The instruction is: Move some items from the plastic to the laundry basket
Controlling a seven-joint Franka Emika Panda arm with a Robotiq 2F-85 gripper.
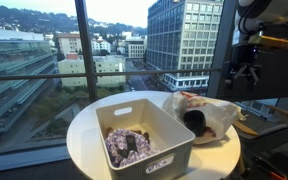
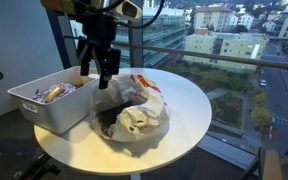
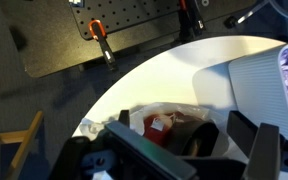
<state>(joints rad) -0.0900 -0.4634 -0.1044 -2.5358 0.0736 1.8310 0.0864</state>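
Observation:
A crumpled clear plastic bag (image 1: 216,112) with red print lies on the round white table (image 1: 82,140), holding a dark item (image 1: 196,121). It also shows in an exterior view (image 2: 136,112) and in the wrist view (image 3: 162,122). The white laundry basket (image 1: 169,150) stands beside it with patterned purple-and-white cloth (image 1: 127,146) inside; it also shows in an exterior view (image 2: 39,108) and in the wrist view (image 3: 254,85). My gripper (image 2: 101,78) hangs open and empty just above the bag, also seen in an exterior view (image 1: 246,70). In the wrist view my jaws (image 3: 184,135) straddle the dark item (image 3: 192,138).
The table (image 2: 189,100) stands against tall windows with dark frames (image 1: 82,45). A black perforated board with orange clamps (image 3: 104,40) lies on another dark table beyond the table edge. A wooden chair frame (image 3: 19,140) stands beside the table.

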